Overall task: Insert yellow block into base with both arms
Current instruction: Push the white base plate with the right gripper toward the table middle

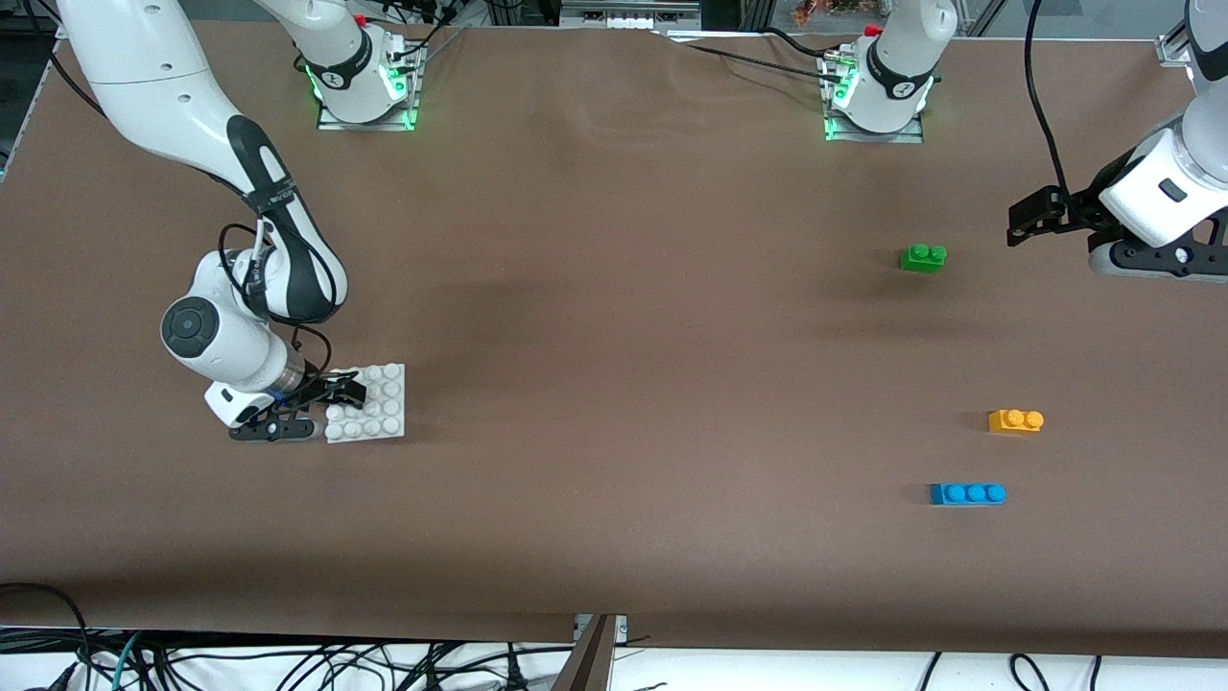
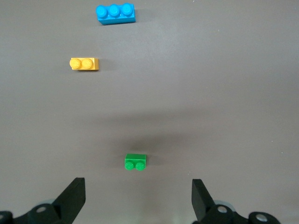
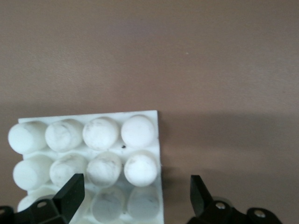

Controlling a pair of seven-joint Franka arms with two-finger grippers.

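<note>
The yellow block (image 1: 1015, 420) lies on the table toward the left arm's end, between the green brick (image 1: 923, 257) and the blue brick (image 1: 967, 493). It also shows in the left wrist view (image 2: 84, 63). The white base (image 1: 376, 408) lies toward the right arm's end. My right gripper (image 1: 341, 393) is low at the base's edge, open, with its fingers astride one corner of the base (image 3: 112, 149); the right gripper (image 3: 135, 196) holds nothing. My left gripper (image 1: 1031, 219) is open and empty, up in the air over bare table beside the green brick; its own view shows the left gripper (image 2: 138, 200).
The green brick (image 2: 135, 162) and the blue three-stud brick (image 2: 115, 13) lie loose near the yellow block. The blue one is nearest the front camera. Brown mat covers the table. Cables hang along the table's near edge.
</note>
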